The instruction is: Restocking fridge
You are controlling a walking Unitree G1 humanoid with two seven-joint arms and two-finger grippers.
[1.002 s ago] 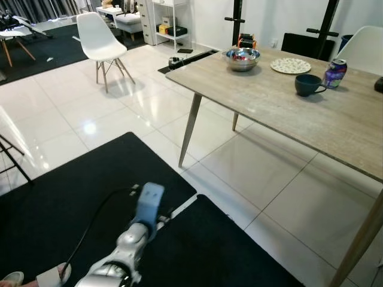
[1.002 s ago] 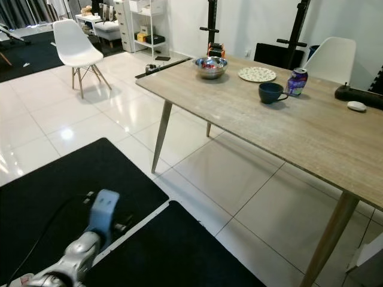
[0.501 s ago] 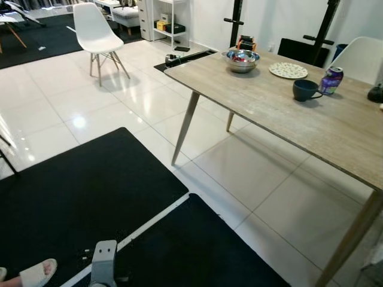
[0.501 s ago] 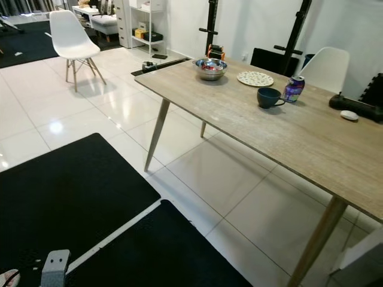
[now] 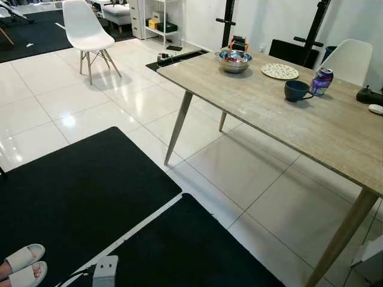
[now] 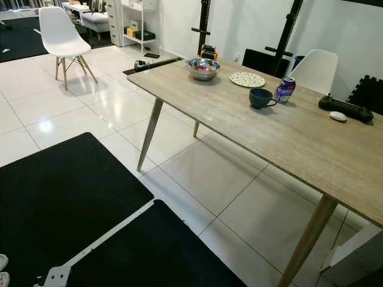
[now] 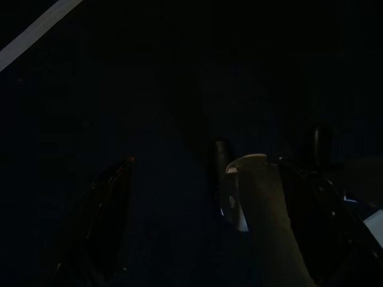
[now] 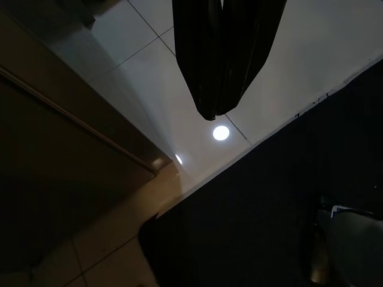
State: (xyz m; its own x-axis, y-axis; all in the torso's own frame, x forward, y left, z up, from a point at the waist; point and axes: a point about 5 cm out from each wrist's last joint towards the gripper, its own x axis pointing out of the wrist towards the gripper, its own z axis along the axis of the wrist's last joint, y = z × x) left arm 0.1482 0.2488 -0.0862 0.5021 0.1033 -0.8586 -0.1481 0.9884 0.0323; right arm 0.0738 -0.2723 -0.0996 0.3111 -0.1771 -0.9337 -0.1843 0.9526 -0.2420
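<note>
A can [image 5: 321,81] stands upright on the far side of the desk [image 5: 281,113], just beside a mug [image 5: 296,90]. Right gripper [image 8: 224,89] hangs over floor, 2 fingers pressed together, empty. Left fingers: can't tell, too dark.

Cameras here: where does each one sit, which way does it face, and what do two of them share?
Left eye: head, looking down at table, mats, white chair.
Right eye: head; same table, mug, can.
Left wrist: dark; fingers apart over the mat.
Right wrist: fingers together above floor tiles.
Both eyes share the bowl.
</note>
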